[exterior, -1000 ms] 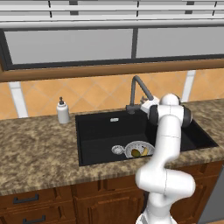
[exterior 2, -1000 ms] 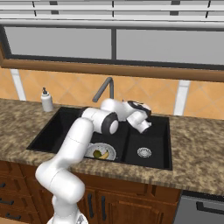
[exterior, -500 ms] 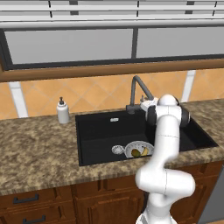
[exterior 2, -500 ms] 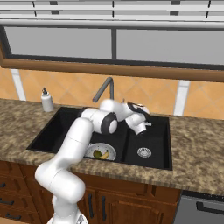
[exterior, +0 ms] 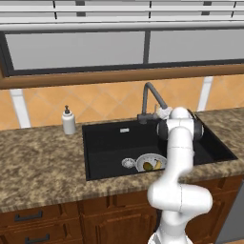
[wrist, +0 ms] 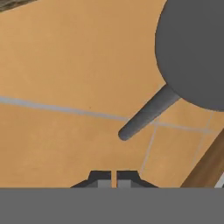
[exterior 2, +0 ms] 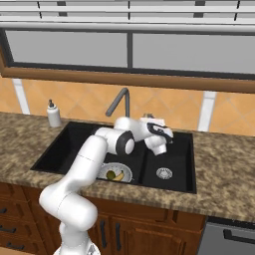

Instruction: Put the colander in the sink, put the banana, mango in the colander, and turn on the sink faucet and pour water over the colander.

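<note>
Gripper now pressed together beside sink faucet, wider a moment ago; banana and mango unmoved in colander.

No text, label, brand, number or sign can be read on anything here.

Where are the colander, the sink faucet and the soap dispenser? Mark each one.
colander (exterior: 144,161): left base view, on its pale rim.
sink faucet (exterior 2: 119,97): right base view, on the gooseneck's curve.
soap dispenser (exterior: 68,123): left base view, on the bottle's body.
</note>
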Controlling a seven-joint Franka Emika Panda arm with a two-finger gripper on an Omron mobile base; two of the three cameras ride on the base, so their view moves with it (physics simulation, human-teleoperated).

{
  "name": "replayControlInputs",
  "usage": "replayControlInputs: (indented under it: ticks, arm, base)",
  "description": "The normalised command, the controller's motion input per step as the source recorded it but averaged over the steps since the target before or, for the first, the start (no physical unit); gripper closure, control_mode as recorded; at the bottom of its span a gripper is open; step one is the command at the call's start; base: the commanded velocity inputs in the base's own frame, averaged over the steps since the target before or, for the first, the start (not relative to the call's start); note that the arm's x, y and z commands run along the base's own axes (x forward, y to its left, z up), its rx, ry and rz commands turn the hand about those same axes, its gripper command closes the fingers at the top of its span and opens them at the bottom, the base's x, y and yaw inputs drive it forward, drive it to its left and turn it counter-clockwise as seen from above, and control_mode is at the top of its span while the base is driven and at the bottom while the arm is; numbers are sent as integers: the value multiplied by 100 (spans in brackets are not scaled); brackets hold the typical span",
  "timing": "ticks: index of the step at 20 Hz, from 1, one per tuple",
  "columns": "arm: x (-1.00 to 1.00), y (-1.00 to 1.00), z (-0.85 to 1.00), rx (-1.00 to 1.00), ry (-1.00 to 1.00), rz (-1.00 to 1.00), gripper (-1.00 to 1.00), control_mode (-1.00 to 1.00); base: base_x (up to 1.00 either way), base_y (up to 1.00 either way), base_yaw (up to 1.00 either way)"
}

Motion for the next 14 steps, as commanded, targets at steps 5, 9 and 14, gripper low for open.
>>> replayControlInputs:
  ticks: [5, 9, 14]
  arm:
    - [-7, -90, 25, 25, 6, -6, 100, -100]
    - [-100, -65, 21, 24, -16, 15, 100, -100]
    - [-100, 17, 13, -13, -29, 14, 100, -100]
  base:
    - [0, 0, 0]
    - [0, 0, 0]
    - [0, 0, 0]
